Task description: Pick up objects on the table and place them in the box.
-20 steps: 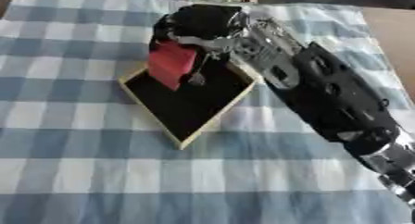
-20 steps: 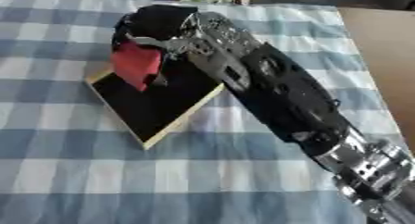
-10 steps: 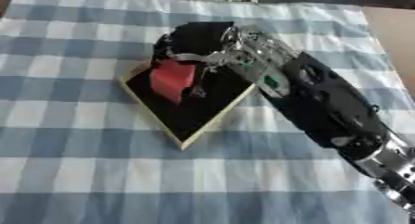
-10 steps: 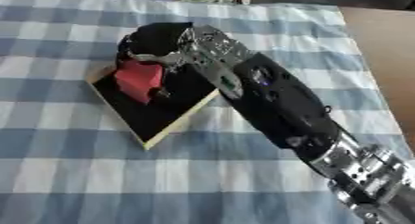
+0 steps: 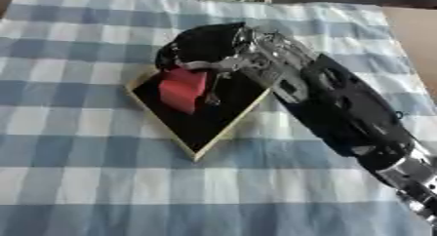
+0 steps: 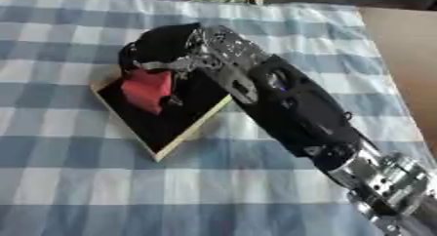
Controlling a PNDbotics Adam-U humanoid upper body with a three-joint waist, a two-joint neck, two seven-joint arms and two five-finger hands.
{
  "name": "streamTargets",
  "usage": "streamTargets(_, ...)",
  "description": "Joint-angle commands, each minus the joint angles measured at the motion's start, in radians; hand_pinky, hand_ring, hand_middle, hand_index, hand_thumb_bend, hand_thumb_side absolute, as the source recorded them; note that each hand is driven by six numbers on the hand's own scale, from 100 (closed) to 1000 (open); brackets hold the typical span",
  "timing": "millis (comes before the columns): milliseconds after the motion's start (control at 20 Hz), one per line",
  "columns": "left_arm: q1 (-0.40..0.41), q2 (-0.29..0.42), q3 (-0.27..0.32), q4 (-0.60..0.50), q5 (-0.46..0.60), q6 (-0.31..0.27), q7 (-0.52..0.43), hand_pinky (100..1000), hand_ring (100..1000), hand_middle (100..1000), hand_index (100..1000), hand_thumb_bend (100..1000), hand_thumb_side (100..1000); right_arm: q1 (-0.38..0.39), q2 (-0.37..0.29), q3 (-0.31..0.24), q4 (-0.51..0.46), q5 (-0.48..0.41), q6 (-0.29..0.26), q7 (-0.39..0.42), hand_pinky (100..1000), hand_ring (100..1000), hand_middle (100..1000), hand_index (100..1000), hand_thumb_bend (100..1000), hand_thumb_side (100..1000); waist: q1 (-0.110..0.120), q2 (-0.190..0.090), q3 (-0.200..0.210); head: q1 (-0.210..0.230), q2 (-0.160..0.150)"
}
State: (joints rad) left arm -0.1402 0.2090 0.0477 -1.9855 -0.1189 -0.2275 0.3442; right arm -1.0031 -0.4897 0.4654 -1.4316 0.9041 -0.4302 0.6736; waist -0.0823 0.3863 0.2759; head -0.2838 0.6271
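One red block (image 5: 183,89), in box (image 5: 224,130), right hand (image 5: 205,47) above

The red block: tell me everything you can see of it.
The red block is a plain, matte, box-shaped thing with no markings that show. It sits tilted inside the shallow box, over the box's dark floor toward its upper left part. The robot's right hand is right above it, fingers curled down around its top; whether its underside rests on the floor cannot be told.
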Motion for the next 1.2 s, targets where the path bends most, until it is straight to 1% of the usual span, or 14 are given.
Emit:
streamTargets(50, -0.004, 0.007, 0.001, -0.014, 0.001, -0.001, -0.003, 708, 612, 584, 645, 100, 748, -0.008, -0.031, -0.016, -0.019, -0.007, -0.015, 0.042, 931, 961, 891, 898, 340, 100, 0.008, -0.02, -0.002, 0.003, -0.011)
streamTargets(250, -0.003, 0.007, 0.001, -0.014, 0.002, -0.001, -0.003, 708, 611, 584, 645, 100, 750, -0.003, -0.039, -0.031, -0.03, -0.028, 0.002, 0.051, 945, 969, 899, 912, 339, 100, 0.008, -0.022, -0.004, 0.004, -0.016)
streamTargets(300, -0.003, 0.007, 0.001, -0.014, 0.002, 0.0, -0.003, 708, 611, 584, 645, 100, 750, -0.004, -0.04, -0.034, -0.036, -0.028, 0.008, 0.048, 950, 970, 901, 914, 359, 100, 0.008, -0.022, -0.004, 0.004, -0.018)
streamTargets(500, -0.002, 0.006, 0.001, -0.014, 0.001, 0.003, -0.005, 708, 611, 583, 644, 100, 751, -0.003, -0.045, -0.046, -0.065, -0.022, 0.028, 0.022, 957, 975, 914, 922, 395, 100, 0.007, -0.022, -0.005, 0.005, -0.019)
streamTargets(650, -0.001, 0.006, 0.002, -0.014, 0.0, 0.004, -0.004, 709, 612, 583, 644, 100, 752, 0.001, -0.049, -0.057, -0.085, -0.018, 0.043, -0.003, 954, 970, 913, 935, 399, 100, 0.007, -0.022, -0.006, 0.007, -0.02)
streamTargets(750, -0.002, 0.005, 0.001, -0.014, 0.001, 0.004, -0.005, 709, 611, 583, 643, 100, 753, 0.004, -0.049, -0.057, -0.089, -0.022, 0.05, -0.015, 952, 966, 910, 944, 432, 100, 0.007, -0.023, -0.007, 0.007, -0.021)
streamTargets(950, -0.001, 0.005, 0.001, -0.014, 0.0, 0.005, -0.007, 709, 611, 582, 643, 100, 752, 0.01, -0.052, -0.073, -0.102, -0.027, 0.068, -0.04, 947, 957, 901, 940, 426, 100, 0.008, -0.024, -0.008, 0.009, -0.023)
streamTargets(1200, 0.0, 0.004, 0.001, -0.014, 0.0, 0.009, -0.009, 708, 611, 583, 643, 100, 754, 0.01, -0.054, -0.112, -0.159, -0.033, 0.1, -0.07, 941, 943, 892, 940, 425, 100, 0.01, -0.025, -0.01, 0.011, -0.027)
